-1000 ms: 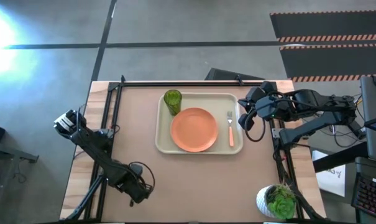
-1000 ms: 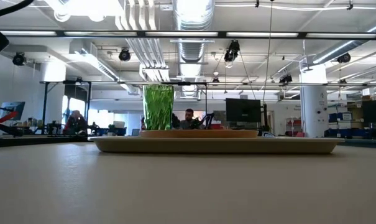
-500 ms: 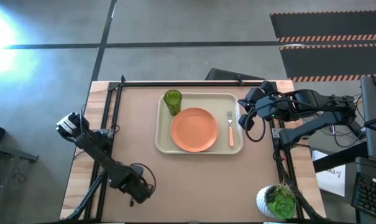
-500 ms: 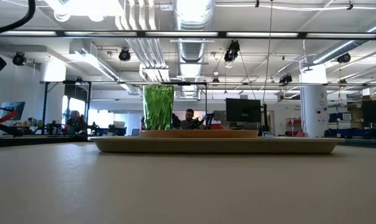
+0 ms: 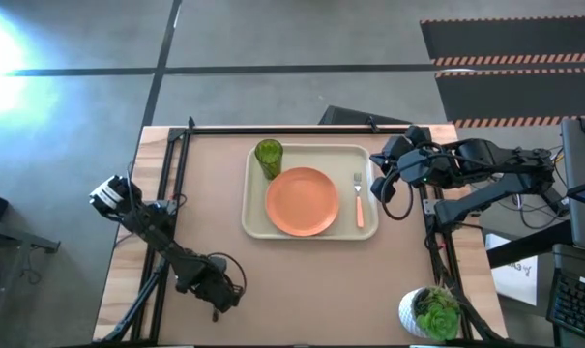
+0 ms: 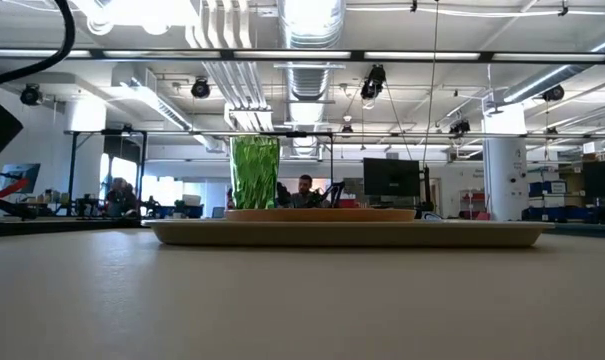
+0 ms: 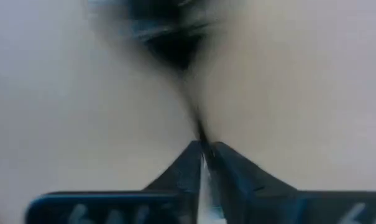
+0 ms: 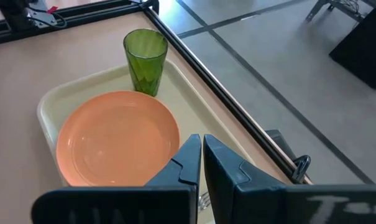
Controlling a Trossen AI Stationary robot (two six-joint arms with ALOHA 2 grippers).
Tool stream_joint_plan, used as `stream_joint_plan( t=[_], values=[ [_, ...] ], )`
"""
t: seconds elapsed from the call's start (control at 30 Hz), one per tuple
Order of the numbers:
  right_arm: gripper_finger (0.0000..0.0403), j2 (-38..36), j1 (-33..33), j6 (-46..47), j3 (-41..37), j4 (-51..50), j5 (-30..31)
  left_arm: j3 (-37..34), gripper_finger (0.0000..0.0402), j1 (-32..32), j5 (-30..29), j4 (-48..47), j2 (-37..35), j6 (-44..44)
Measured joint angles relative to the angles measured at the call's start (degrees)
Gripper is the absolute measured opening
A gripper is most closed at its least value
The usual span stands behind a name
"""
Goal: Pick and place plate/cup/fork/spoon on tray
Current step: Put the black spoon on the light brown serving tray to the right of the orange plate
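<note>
Left gripper [image 5: 215, 290]: you have it low over the table's front-left area, near the front edge. In its wrist view the fingers [image 7: 186, 167] are nearly pressed together around a thin dark blurred streak; you cannot tell whether that streak is the spoon.

Right gripper [image 5: 381, 184]: it hangs at the tray's right edge with its fingers [image 8: 191, 158] pressed together and holding nothing.

Tray [image 5: 253, 224]: it sits at the table's centre toward the back edge. The plate [image 5: 302, 201] lies in its middle, the cup [image 5: 268, 158] stands in its back-left corner, and the fork [image 5: 359, 201] lies along its right side.

Progress, judged: three of four items are placed. The spoon is seen nowhere clearly; it remains.
</note>
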Motion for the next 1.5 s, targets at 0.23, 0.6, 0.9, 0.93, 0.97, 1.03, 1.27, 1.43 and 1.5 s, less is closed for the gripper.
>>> stream_joint_plan(
  t=[0.23, 0.6, 0.9, 0.93, 0.97, 1.03, 1.27, 1.43, 1.5],
  values=[
    [0.0009, 0.0, 0.0, 0.0, 0.0, 0.0, 0.0, 0.7, 0.0004, 3.5, -7.6, 1.2, 0.1, 7.2],
    [0.0009, 0.0, 0.0, 0.0, 0.0, 0.2, 0.0, 2.3, 0.0001, 17.6, -20.0, 18.8, 1.7, 31.5],
    [0.0009, -0.6, 0.0, 0.0, 0.0, 0.2, -0.1, 8.9, 0.0, 20.7, -7.9, 29.4, 12.5, 44.8],
    [0.0009, -0.9, 0.0, 0.0, 0.0, 0.2, -0.1, 10.2, 0.0, 20.5, -6.5, 29.5, 13.8, 45.5],
    [0.0009, -1.0, 0.0, 0.0, 0.0, 0.2, -0.1, 11.3, 0.0, 20.3, -5.4, 29.7, 15.0, 46.4],
    [0.0009, -1.3, 0.0, 0.0, 0.0, 0.2, 0.0, 12.6, 0.0, 20.2, -4.3, 29.6, 16.2, 47.2],
    [0.0009, -1.6, 0.0, 0.0, 0.0, 0.2, 0.0, 12.9, 0.0, 21.1, -5.8, 29.3, 15.9, 50.0],
    [0.0009, -1.5, 0.0, 0.0, 0.0, 0.2, -1.4, 13.0, 0.0003, 21.2, -6.0, 29.5, 15.8, 49.9],
    [0.0009, -1.5, 0.0, 0.1, 0.0, 0.2, -1.4, 13.2, 0.001, 21.3, -6.0, 29.5, 15.8, 49.9]
  ],
)
